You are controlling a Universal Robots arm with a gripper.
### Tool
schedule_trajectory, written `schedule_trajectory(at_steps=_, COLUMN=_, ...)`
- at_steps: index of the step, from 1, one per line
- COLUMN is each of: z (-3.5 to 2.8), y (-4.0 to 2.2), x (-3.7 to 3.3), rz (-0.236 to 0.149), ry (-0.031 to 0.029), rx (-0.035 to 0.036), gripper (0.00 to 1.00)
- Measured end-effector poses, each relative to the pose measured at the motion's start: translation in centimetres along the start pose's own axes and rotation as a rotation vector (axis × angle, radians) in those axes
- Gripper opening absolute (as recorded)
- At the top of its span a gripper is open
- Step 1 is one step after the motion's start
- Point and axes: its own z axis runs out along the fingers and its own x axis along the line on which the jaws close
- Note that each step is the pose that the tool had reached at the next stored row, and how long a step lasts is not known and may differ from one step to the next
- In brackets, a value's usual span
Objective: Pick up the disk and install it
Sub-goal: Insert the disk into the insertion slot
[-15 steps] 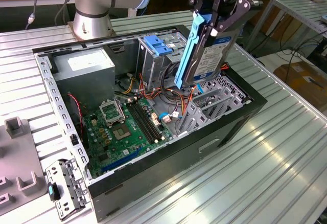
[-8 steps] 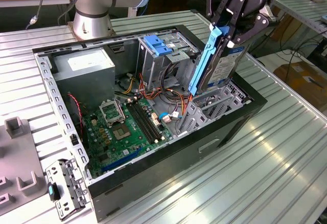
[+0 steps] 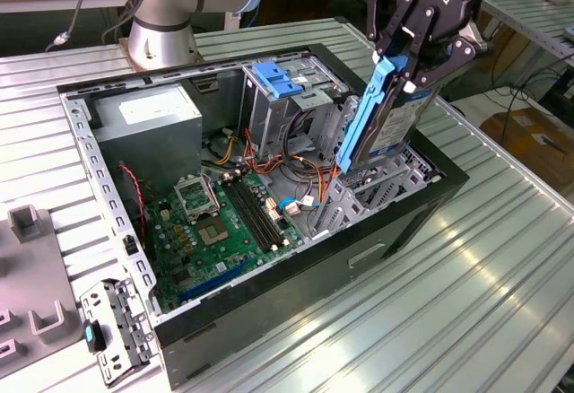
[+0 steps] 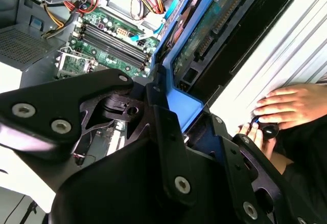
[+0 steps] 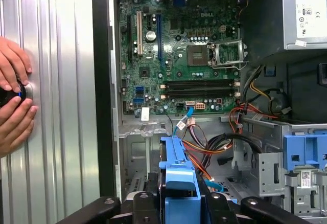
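The disk [image 3: 395, 128] is gripped on edge by the pincer [image 3: 414, 77], with its lower end at the drive bay [image 3: 377, 182] of the open computer case [image 3: 296, 299] on the desk [image 3: 484, 258].

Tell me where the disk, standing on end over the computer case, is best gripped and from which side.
Its upper end, from above: the disk stands nearly upright with its lower end at the case's drive bay, leaving the top clear of the case. The gripper is shut on it there.
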Motion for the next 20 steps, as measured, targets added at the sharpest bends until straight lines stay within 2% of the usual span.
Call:
schedule_trajectory(at_steps=3, z=0.24, y=-0.01, x=0.46, rz=0.000, ry=-0.0004, rx=0.0000, gripper=0.37)
schedule_trajectory(at_steps=11, z=0.31, y=-0.04, x=0.41, rz=0.000, ry=-0.0002, rx=0.0000, gripper=0.37)
schedule_trajectory(at_steps=20, z=0.75, y=-0.16, x=0.36, rz=0.000, ry=0.0000, rx=0.0000, gripper=0.37)
